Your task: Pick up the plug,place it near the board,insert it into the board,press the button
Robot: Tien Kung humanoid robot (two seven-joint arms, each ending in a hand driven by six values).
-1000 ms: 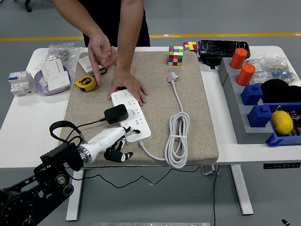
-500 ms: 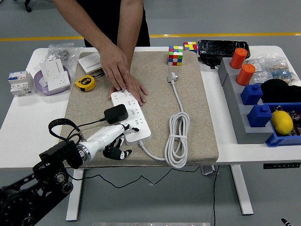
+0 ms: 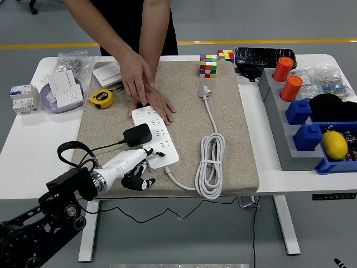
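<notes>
The black square plug adapter [image 3: 137, 134] sits on top of the white rectangular power strip [image 3: 156, 137], seated over sockets near its middle, with its thin black cable running off to the left across the mat. The strip lies at an angle on the beige felt mat [image 3: 234, 139] that covers the middle of the white tabletop [image 3: 28, 151]. Its own thick white cord [image 3: 211, 162] leaves the near end, loops in a coil to the right and ends in a white plug head [image 3: 204, 90] lying farther back on the mat.

The robot's left hand [image 3: 129, 167], white with black fingertips, rests at the near end of the strip. Its upper fingers are stretched out and touch the strip's near corner, the lower ones are curled toward the mat, and it grips nothing.

At the far end, a person's two hands meet on the strip: one hand [image 3: 156, 105] lies flat, holding the strip down, and the other hand [image 3: 135, 75] reaches down over it with fingers pointing at the strip's far end.

A yellow round tape measure [image 3: 101, 98] sits at the mat's left edge. Two multicoloured puzzle cubes [image 3: 208, 65] stand at the mat's back edge. A grey rack with orange cylinders and blue blocks [image 3: 290, 117] stands at the right, with a yellow lemon [image 3: 334, 144] in a blue bin.
</notes>
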